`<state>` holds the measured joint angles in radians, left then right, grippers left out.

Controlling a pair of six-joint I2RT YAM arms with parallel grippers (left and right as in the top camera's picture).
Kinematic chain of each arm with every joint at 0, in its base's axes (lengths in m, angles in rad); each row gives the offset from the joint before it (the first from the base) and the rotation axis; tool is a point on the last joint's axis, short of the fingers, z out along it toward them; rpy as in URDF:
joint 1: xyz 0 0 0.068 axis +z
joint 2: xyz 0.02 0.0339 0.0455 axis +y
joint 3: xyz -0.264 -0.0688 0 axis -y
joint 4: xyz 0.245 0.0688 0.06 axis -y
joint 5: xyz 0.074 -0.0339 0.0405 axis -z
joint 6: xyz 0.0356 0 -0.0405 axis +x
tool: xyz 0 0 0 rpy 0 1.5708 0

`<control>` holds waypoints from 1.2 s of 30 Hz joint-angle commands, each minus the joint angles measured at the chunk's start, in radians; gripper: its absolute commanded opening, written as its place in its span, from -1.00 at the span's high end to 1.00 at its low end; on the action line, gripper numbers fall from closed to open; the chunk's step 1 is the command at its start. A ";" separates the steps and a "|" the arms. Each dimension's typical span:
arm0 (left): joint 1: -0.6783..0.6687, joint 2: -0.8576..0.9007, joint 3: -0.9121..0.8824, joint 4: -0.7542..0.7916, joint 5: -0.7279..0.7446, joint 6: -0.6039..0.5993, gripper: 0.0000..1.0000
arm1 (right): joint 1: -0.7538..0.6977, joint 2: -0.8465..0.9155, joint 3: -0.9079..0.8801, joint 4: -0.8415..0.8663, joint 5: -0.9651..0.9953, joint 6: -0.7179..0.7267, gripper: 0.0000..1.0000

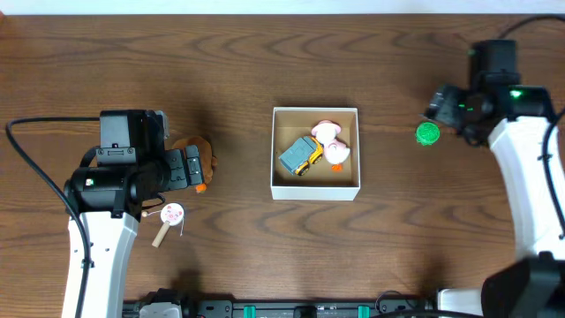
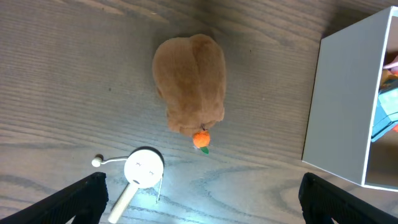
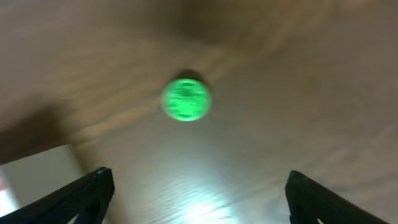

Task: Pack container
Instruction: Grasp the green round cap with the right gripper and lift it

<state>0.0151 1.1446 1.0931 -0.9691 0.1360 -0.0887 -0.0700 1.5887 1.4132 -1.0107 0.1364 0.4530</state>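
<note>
The container (image 1: 315, 187), a square white-walled box with a tan inside, sits mid-table and holds a blue and yellow toy truck (image 1: 299, 155) and a pink and white duck toy (image 1: 331, 141). Its white wall shows in the left wrist view (image 2: 339, 99). A brown plush toy (image 1: 199, 155) with an orange tip lies left of it, seen in the left wrist view (image 2: 189, 84). A white lollipop-like toy (image 1: 169, 217) lies near it, also in the left wrist view (image 2: 143, 169). My left gripper (image 2: 199, 202) is open over them. A green round toy (image 1: 427, 133) lies right of the container, below my open right gripper (image 3: 196, 196), blurred in the right wrist view (image 3: 186, 99).
The wooden table (image 1: 265, 53) stretches all round. The left arm's white link (image 1: 97, 256) stands at the front left and the right arm's white link (image 1: 530, 194) at the right edge. A corner of the container shows in the right wrist view (image 3: 37, 180).
</note>
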 commanded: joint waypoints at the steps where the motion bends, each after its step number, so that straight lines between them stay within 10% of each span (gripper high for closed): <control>1: 0.002 0.005 0.019 -0.003 0.010 0.005 -0.96 | -0.043 0.081 -0.027 -0.007 0.010 -0.034 -0.87; 27: 0.002 0.005 0.019 -0.003 0.011 0.005 -0.96 | -0.029 0.485 -0.029 0.220 -0.096 -0.140 -0.92; 36: 0.002 0.005 0.019 -0.003 0.011 0.002 -0.96 | -0.021 0.490 -0.029 0.237 -0.096 -0.140 0.00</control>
<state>0.0151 1.1446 1.0927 -0.9691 0.1364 -0.0887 -0.0994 2.0613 1.3903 -0.7799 0.0380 0.3260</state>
